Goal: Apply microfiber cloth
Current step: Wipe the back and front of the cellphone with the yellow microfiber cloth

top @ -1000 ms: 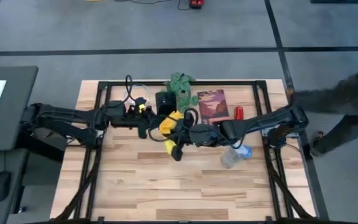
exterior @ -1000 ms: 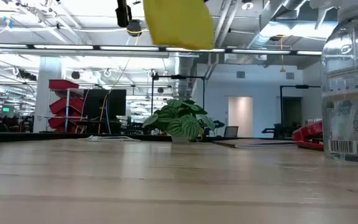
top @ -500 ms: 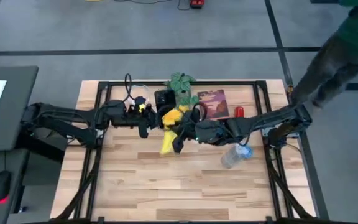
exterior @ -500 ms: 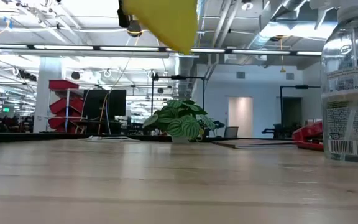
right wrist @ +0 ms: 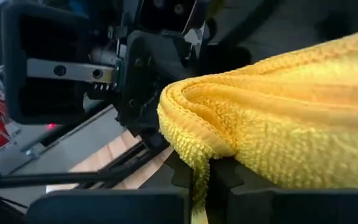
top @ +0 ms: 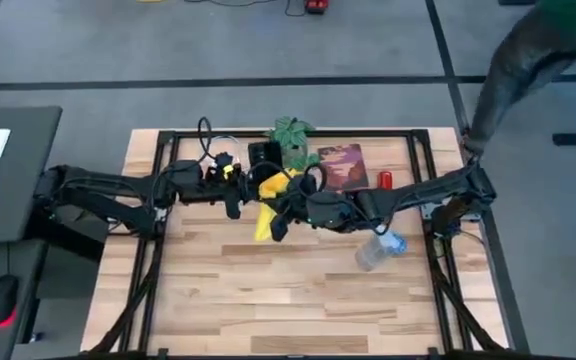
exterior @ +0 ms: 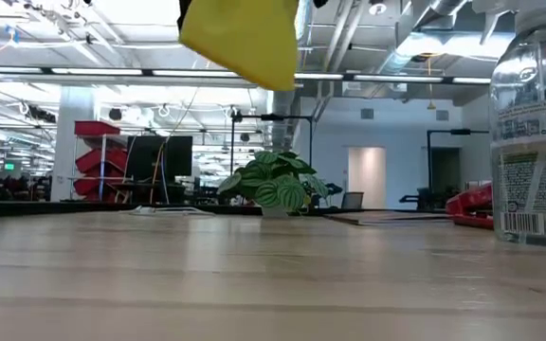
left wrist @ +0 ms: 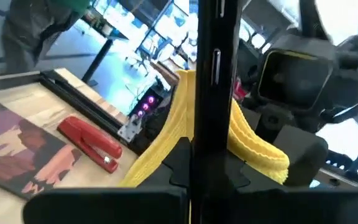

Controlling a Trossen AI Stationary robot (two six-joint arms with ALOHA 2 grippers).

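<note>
The microfiber cloth point(top: 265, 212) is bright yellow and hangs bunched in the air over the table's middle; the low view shows its lower part point(exterior: 242, 43) well above the wood. My right gripper point(top: 286, 210) is shut on it. Just to its left, my left gripper point(top: 235, 198) is shut on a thin black smartphone point(left wrist: 211, 74), seen edge-on in the left wrist view. There the cloth point(left wrist: 253, 140) drapes right behind the phone. I cannot tell whether cloth and phone touch. My left gripper pinches the smartphone's lower end point(left wrist: 194, 155) between its two fingers, one on each flat face. The phone sticks out along the fingers, clear of the table. My right gripper pinches a folded bunch of the cloth point(right wrist: 197, 146), several layers thick, between its two fingers. The cloth bulges out beyond the fingers and hangs slack, clear of the table.
A potted plant point(top: 293, 135), a dark red booklet point(top: 340, 166) and a red stapler point(top: 385, 181) lie along the far edge. A clear bottle point(top: 372, 252) is right of centre. The table's near half point(top: 288, 310) is bare wood. A person stands beyond the far right corner.
My right gripper has carried the cloth a little toward the table's left and far edge, nearer the phone. The cloth has swung and now hangs longer, slanting down to the right. The person at the far right is still there.
</note>
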